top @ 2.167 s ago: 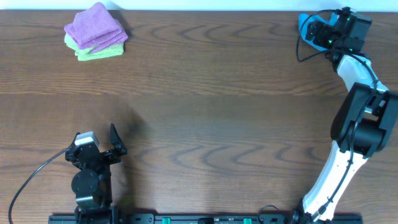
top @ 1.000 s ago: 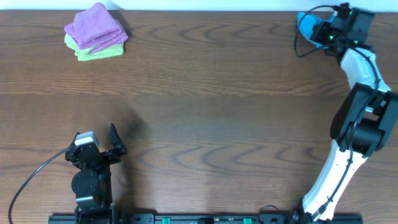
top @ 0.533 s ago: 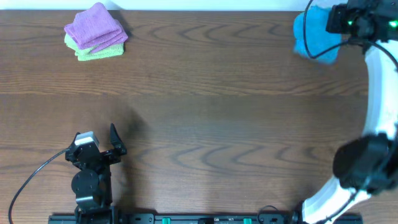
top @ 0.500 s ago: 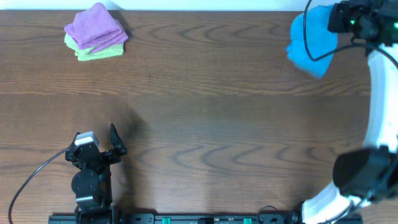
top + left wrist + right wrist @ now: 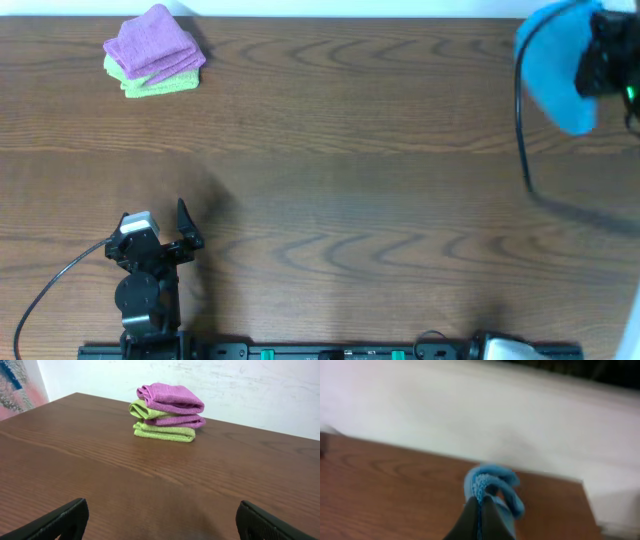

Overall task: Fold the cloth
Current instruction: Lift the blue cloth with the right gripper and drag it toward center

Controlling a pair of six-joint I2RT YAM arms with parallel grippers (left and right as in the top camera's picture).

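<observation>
One arm nearer: right gripper (image 5: pixel 480 519) clamped on cloth (image 5: pixel 492 482), bunched wad just ahead of it, seemingly raised above table (image 5: pixel 350 180). Left gripper (image 5: pixel 162 522) splayed wide, empty, well apart. Spreading flat comes before folding.

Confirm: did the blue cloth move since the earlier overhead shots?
Yes. The blue cloth, pinched in the right gripper, has swung rightward, farther from the folded purple cloth, which stayed put.

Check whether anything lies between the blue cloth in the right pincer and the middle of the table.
Only the right arm's black cable does. The blue cloth hangs from the right pincer over the far right corner; the table toward the middle is bare wood. The folded cloths sit far left, the left pincer near left.
</observation>
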